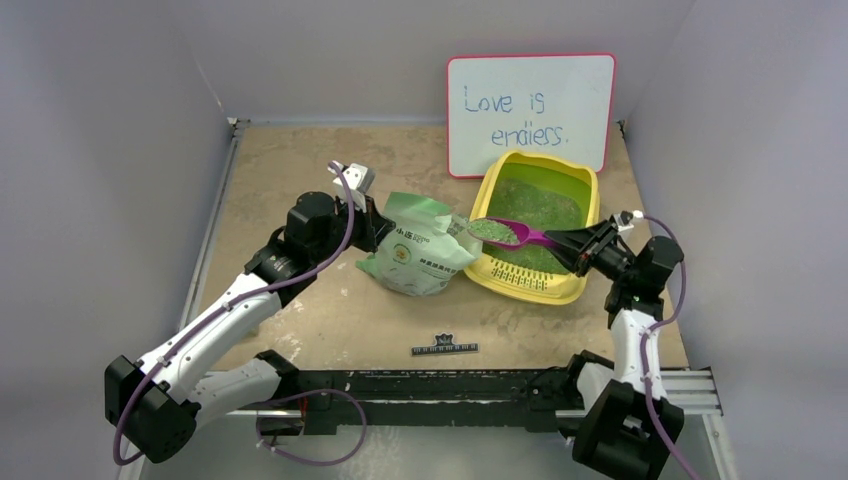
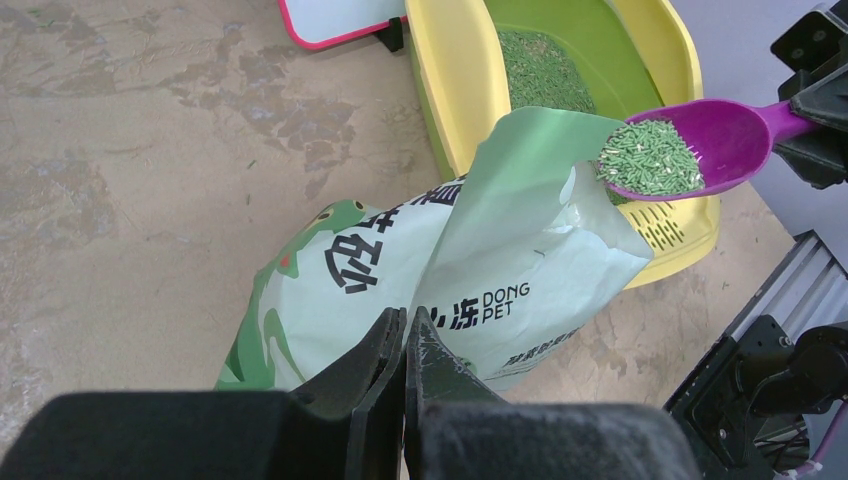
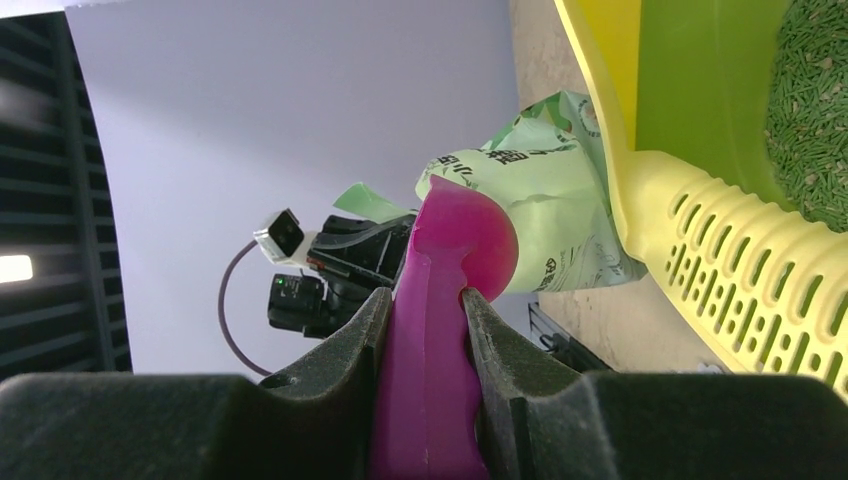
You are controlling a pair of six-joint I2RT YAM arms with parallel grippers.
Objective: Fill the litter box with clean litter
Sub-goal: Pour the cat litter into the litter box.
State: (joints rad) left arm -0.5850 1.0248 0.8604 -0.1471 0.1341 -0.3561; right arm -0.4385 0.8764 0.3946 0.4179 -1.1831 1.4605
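The yellow litter box point(image 1: 592, 205) lies at the back right with its slotted grille toward me. Green litter point(image 1: 535, 205) covers its floor. My right gripper point(image 1: 578, 246) is shut on the handle of a magenta scoop point(image 1: 540, 238). The scoop is level and heaped with litter point(image 1: 493, 231), over the box's left rim next to the bag mouth. My left gripper point(image 1: 383, 225) is shut on the edge of the pale green litter bag point(image 1: 415, 258), which stands open beside the box. In the left wrist view the gripper point(image 2: 405, 325) pinches the bag point(image 2: 500, 260), and the loaded scoop point(image 2: 735, 135) hangs before the box point(image 2: 450, 90). In the right wrist view the gripper point(image 3: 425, 300) clamps the scoop point(image 3: 460, 240) beside the box point(image 3: 700, 230).
A white red-framed board point(image 1: 530, 110) with handwriting stands against the back wall behind the box. A small black strip point(image 1: 445, 348) lies near the front edge. A black rail point(image 1: 480, 385) runs along the front between the arm bases. Grey walls close in both sides.
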